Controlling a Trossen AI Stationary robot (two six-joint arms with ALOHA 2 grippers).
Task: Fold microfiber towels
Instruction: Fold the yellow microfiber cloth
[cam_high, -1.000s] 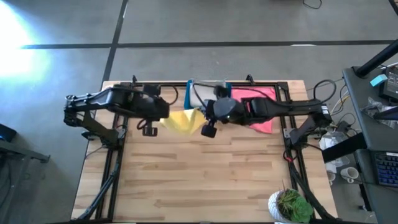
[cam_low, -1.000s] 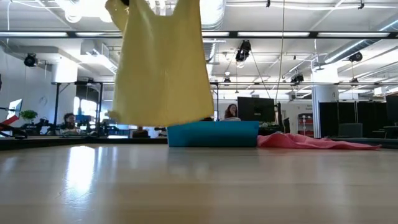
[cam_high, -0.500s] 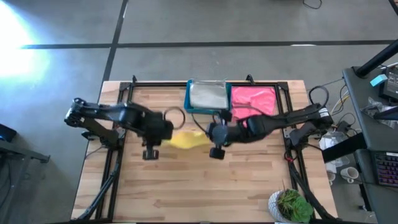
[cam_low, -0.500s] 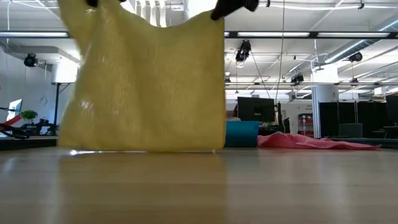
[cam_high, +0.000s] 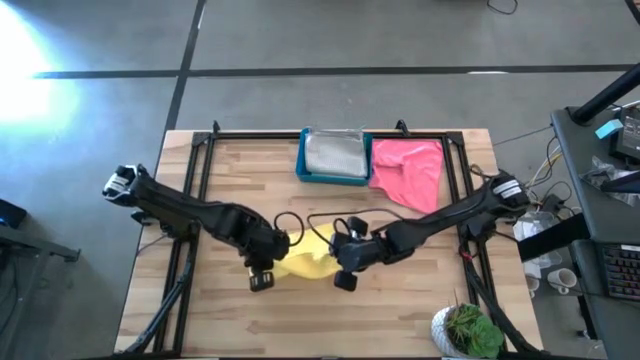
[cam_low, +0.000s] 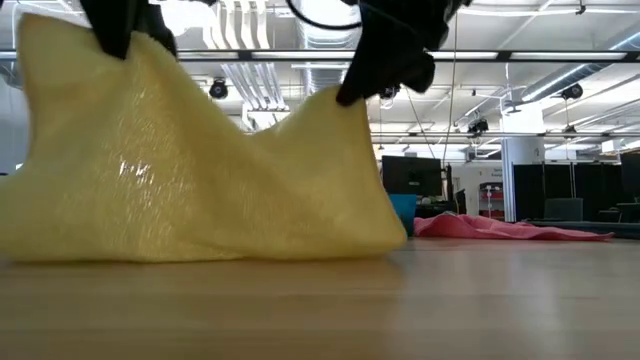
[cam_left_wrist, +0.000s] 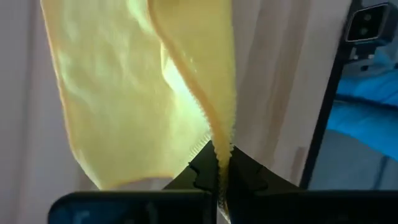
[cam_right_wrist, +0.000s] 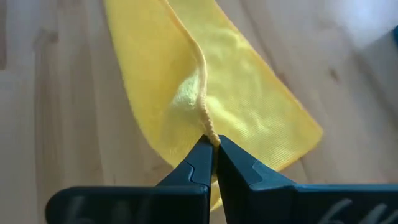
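Both arms reach toward the middle of the wooden table (cam_high: 400, 310), each pinching a top corner of the yellow towel (cam_high: 308, 262). The left gripper (cam_high: 268, 262) is closed tight on the towel's left corner; in the left wrist view its dark fingers (cam_left_wrist: 202, 175) meet with the yellow hem squeezed between them. The right gripper (cam_high: 340, 262) is likewise clamped on the right corner, and the right wrist view shows its fingers (cam_right_wrist: 200, 163) pressed together on the stitched edge. In that view the cloth (cam_right_wrist: 205, 106) spreads across the wood below.

In the low view the yellow towel (cam_low: 200, 185) hangs between the two held corners, sagging in the middle, and its bottom edge rests on the table (cam_low: 400, 310). The left gripper (cam_low: 118, 22) holds its corner higher than the right gripper (cam_low: 385, 65) holds the other.

At the far edge of the table sits a blue bin (cam_high: 334, 157) with a light grey towel (cam_high: 334, 154) inside. Just to its right lies the pink towel (cam_high: 410, 172), spread loosely, with one corner trailing toward the near side. In the low view the pink towel (cam_low: 500, 228) lies flat on the far right, and a corner of the bin (cam_low: 403, 208) shows behind the yellow cloth. A potted plant (cam_high: 465, 330) stands at the near right corner.
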